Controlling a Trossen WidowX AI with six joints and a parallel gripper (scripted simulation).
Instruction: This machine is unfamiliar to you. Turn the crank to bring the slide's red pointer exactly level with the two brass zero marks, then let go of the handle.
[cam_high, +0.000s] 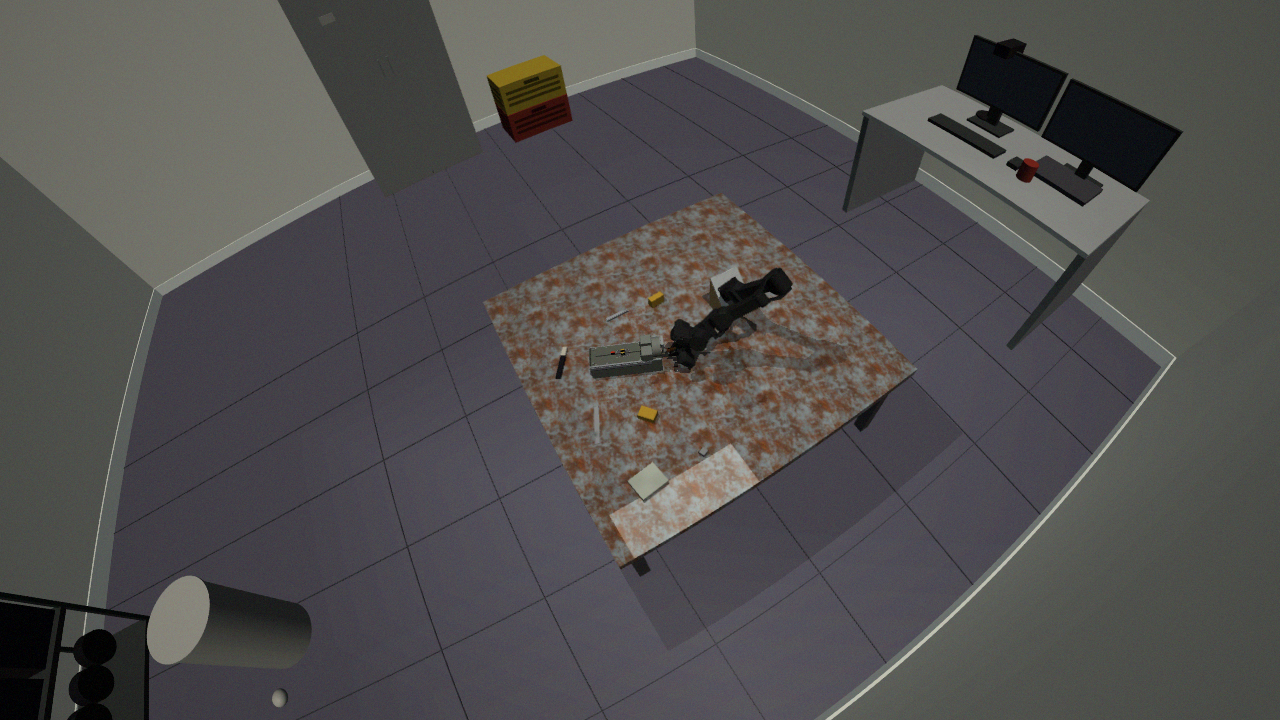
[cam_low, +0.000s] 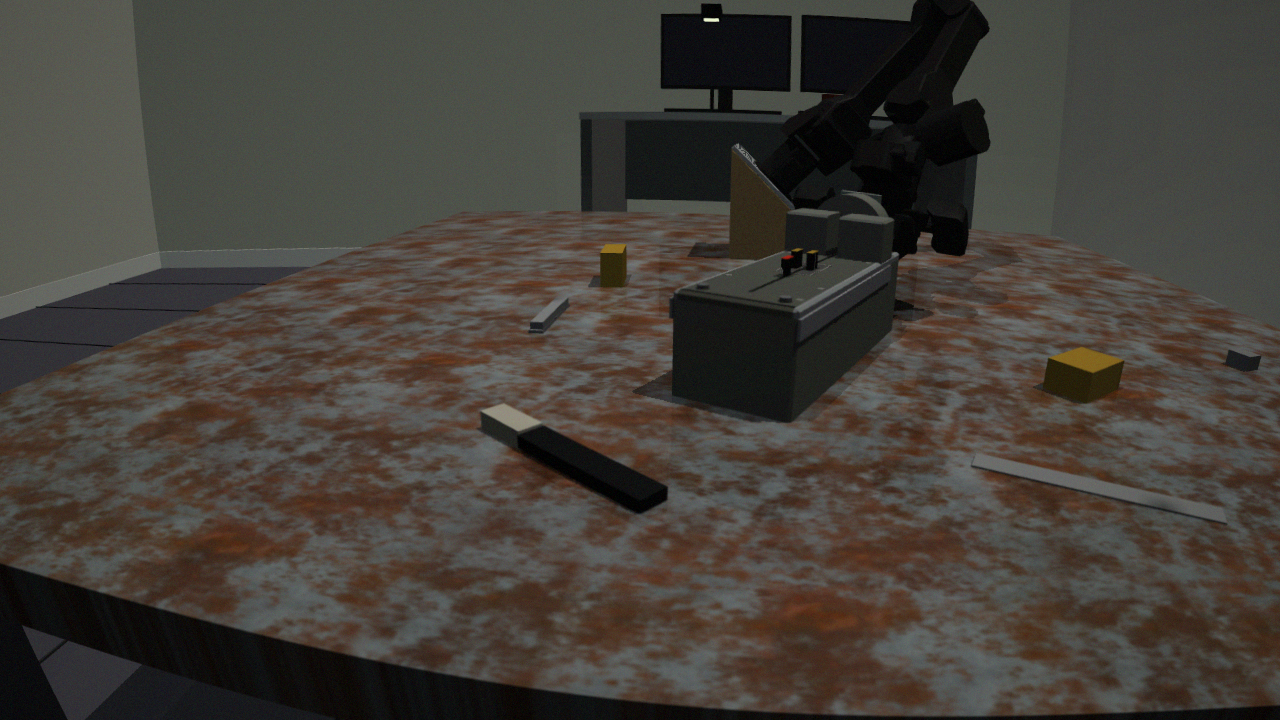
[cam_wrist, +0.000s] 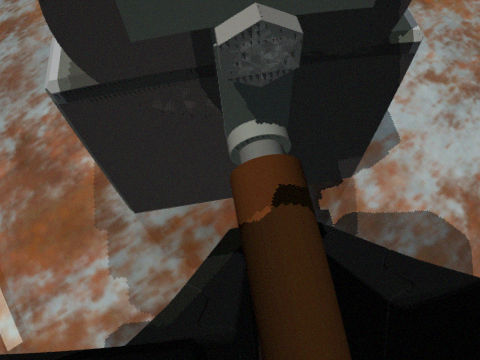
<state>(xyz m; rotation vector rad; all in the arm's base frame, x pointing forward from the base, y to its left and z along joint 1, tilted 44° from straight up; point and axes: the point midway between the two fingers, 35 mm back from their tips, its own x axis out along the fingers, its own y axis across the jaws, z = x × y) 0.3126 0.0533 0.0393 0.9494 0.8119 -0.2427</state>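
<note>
The machine is a grey box (cam_high: 626, 366) (cam_low: 733, 358) (cam_wrist: 165, 150). On its top, the red pointer (cam_high: 613, 353) (cam_low: 787, 260) stands off the line of the two brass marks, on the side away from the crank. One brass mark (cam_low: 811, 258) is on the right and the other brass mark (cam_low: 796, 254) is behind the pointer. In the wrist view the crank arm (cam_wrist: 257, 100) runs down the picture from its hexagonal hub to the orange-brown handle (cam_wrist: 272, 200). My gripper (cam_wrist: 268, 238) (cam_high: 671, 351) is shut on this handle; the exterior view hides the fingertips behind the machine.
A wedge-shaped block (cam_high: 723, 284) (cam_low: 756, 210) stands beside the arm. Yellow blocks (cam_low: 613, 265) (cam_low: 1083, 374) lie on either side of the machine. A black-and-cream bar (cam_low: 590, 465), thin pale strips (cam_low: 1096, 488) (cam_low: 549, 315) and a small grey block (cam_low: 1242, 360) lie on the table (cam_low: 358, 537).
</note>
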